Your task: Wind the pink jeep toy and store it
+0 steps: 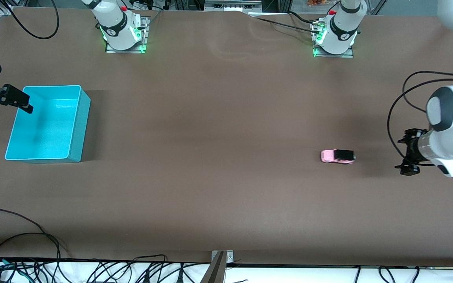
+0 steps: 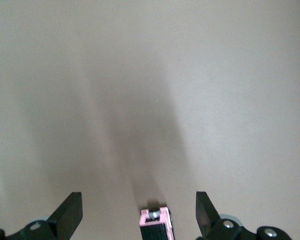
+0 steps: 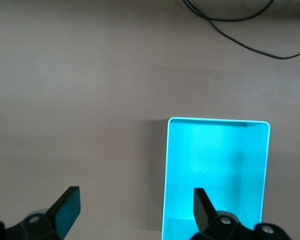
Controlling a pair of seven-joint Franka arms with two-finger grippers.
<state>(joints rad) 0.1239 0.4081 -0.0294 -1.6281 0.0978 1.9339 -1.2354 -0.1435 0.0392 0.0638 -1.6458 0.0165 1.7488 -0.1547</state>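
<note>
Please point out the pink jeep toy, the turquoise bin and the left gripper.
pink jeep toy [image 1: 337, 156], front view, on its body.
turquoise bin [image 1: 78, 129], front view, on its side wall.
left gripper [image 2: 139, 212], left wrist view, between its open fingertips.

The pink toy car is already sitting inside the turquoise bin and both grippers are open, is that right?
Not quite. The pink toy car is not in the turquoise bin; the front view shows it on the bare table toward the left arm's end. The bin holds nothing. The left gripper and right gripper are indeed open.

No legible text, label or number anywhere.
</note>
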